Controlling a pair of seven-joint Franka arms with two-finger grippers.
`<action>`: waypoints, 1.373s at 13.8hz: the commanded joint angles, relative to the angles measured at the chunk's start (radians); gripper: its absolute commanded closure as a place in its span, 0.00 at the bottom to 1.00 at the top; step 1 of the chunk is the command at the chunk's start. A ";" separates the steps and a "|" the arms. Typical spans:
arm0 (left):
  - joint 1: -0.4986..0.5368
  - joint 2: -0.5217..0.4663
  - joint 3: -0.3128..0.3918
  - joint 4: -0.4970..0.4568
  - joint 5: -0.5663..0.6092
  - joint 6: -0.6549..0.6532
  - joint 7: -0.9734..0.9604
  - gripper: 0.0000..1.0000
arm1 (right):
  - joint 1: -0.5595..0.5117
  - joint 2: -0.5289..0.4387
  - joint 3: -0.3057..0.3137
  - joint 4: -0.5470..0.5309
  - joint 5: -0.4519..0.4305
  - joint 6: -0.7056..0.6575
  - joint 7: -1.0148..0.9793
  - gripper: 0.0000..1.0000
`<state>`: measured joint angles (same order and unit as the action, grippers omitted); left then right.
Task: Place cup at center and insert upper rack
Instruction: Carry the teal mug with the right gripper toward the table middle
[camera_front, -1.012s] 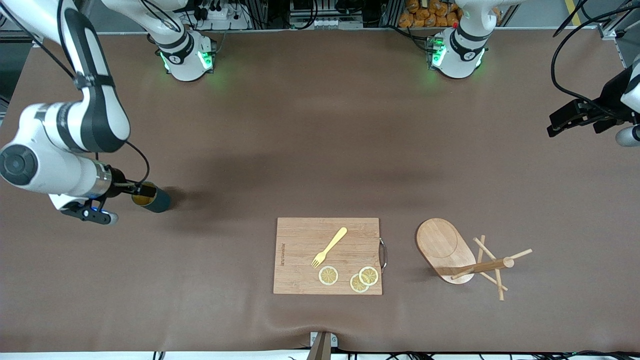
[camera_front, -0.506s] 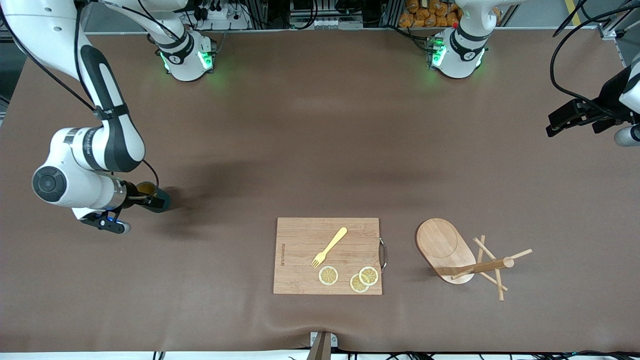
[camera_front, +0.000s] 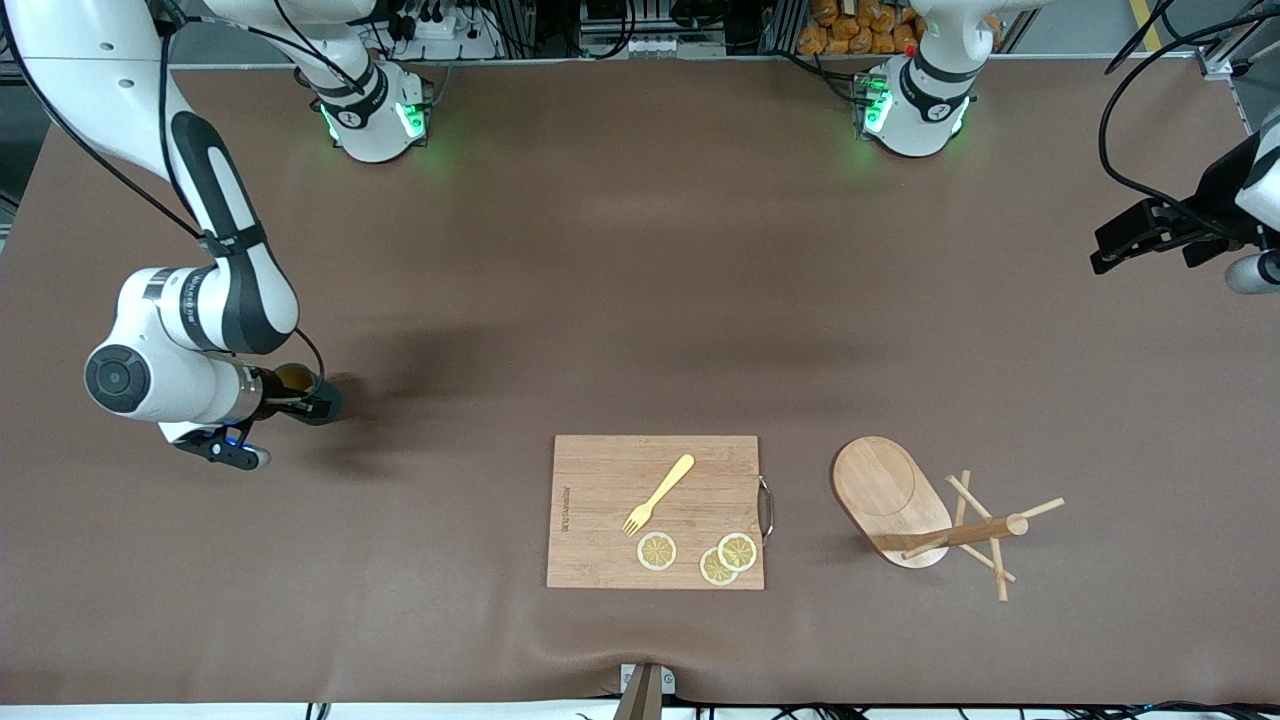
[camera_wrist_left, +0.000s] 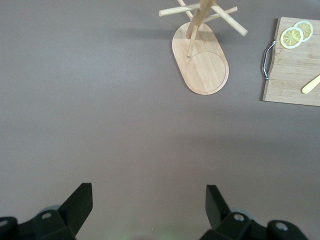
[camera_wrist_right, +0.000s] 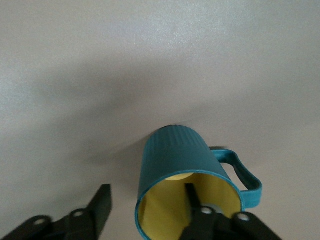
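The teal cup (camera_front: 328, 399) stands upright toward the right arm's end of the table, its yellow mouth facing my right gripper (camera_front: 303, 393). In the right wrist view the cup (camera_wrist_right: 175, 150) shows its handle to one side. My right gripper (camera_wrist_right: 147, 187) is open and straddles the rim: one finger is inside the mouth, the other outside, with a gap to the wall. The upper rack (camera_front: 890, 492), a wooden mug tree, stands upright toward the left arm's end, its base on the table. My left gripper (camera_front: 1105, 255) waits open above that end, empty (camera_wrist_left: 149, 189), with the rack (camera_wrist_left: 202, 62) in its view.
A wooden cutting board (camera_front: 600, 520) with a metal handle lies between the cup and the rack, nearer the front camera. On it are a yellow fork (camera_front: 660, 492) and lemon slices (camera_front: 657, 551).
My right arm has moved down toward the cup, so one finger now sits inside its mouth, and its jaws have narrowed. The cup, rack and left arm have stayed put.
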<state>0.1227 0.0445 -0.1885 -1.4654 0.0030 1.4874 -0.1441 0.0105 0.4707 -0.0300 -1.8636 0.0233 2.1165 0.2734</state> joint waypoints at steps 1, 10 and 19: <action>0.006 0.003 -0.006 0.011 -0.015 -0.016 0.003 0.00 | -0.012 0.003 0.013 0.000 0.003 0.007 0.047 1.00; 0.006 0.006 -0.006 0.005 -0.015 -0.015 0.017 0.00 | 0.083 -0.075 0.019 0.052 0.004 -0.160 0.237 1.00; 0.002 0.025 -0.006 0.008 -0.015 0.004 0.002 0.00 | 0.535 -0.198 0.022 0.080 0.158 -0.213 0.780 1.00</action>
<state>0.1222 0.0593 -0.1919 -1.4695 0.0029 1.4870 -0.1441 0.4642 0.2951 0.0062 -1.7876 0.1656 1.9039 0.9800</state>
